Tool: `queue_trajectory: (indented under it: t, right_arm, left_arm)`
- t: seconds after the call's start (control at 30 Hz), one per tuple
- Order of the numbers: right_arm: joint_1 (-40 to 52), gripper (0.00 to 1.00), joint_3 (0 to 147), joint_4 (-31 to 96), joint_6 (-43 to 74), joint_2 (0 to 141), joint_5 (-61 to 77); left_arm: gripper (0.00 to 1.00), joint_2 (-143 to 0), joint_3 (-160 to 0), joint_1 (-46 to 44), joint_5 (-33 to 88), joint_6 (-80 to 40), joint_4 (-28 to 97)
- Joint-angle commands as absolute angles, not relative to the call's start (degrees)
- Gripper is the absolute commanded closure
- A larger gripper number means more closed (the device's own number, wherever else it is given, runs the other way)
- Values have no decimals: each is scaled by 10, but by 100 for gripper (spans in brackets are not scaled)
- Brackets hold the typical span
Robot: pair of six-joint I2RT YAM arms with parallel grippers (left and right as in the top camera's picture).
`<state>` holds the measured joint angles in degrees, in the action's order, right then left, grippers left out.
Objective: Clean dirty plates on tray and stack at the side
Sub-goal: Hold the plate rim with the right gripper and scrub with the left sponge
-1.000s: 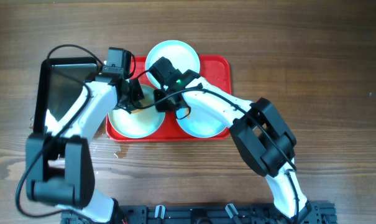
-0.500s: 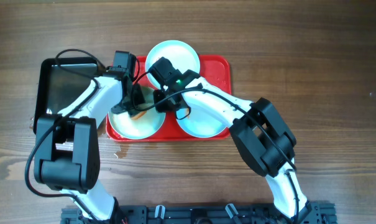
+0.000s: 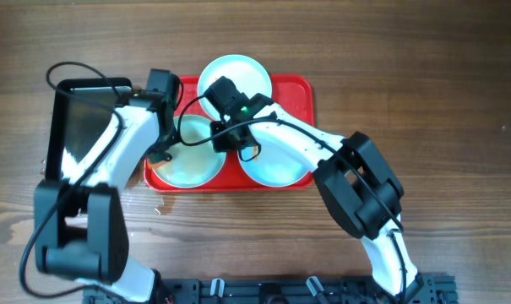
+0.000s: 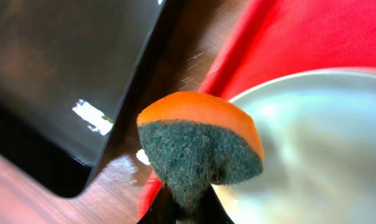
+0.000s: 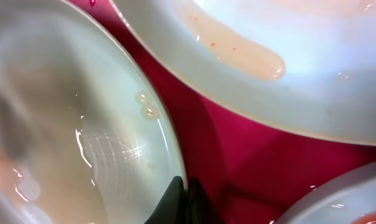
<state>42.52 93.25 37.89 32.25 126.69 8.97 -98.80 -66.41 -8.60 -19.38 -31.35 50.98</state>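
My left gripper, shut tight on the sponge, has slid from the middle of the plate to its left edge, by the black tray. My right gripper pinches that plate's rim on the red tray. I think one wipe is done.

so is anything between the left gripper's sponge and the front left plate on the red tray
Nothing visible. The left gripper holds the sponge right at the plate rim, over the red tray edge. The black tray lies off to the side. The right gripper pinches the same plate's rim.
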Motion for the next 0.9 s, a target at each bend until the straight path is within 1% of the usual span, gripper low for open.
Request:
queue_trajectory:
  t: [0.0,0.03,0.13,0.3,0.37,0.47,0.6,0.63,0.77,0.8,0.87]
  right_arm:
    - [421,96,926,383,317,1280,78]
    - [421,96,926,383,319,1280,78]
    - [421,96,926,382,322,1280,80]
    - [421,96,926,382,322,1280,87]
    - [421,96,926,382,322,1280,87]
    - [420,96,926,383,321,1280,87]
    - [419,96,926,384,321,1280,87]
    - [419,96,926,384,321,1280,87]
    - [419,96,926,384,321,1280,87]
    - [419,96,926,385,321,1280,87]
    - [419,96,926,384,321,1280,87]
  left_arm:
    - [96,-979,-674,-87,-71,-298,474]
    - [96,-985,-666,-88,-21,-298,456]
    - [96,-1003,-645,-89,51,-299,415]
    - [96,-1039,-612,-89,112,-303,362]
    - [96,-1051,-603,-89,115,-304,352]
    - [96,-1058,-599,-88,90,-303,369]
    - [96,-1058,-599,-88,15,-302,420]
    - [96,-1058,-599,-88,-36,-302,446]
    - [96,-1058,-599,-88,-149,-305,482]
    - [96,-1058,-601,-88,-225,-308,490]
    - [96,-1058,-606,-88,-265,-324,500]
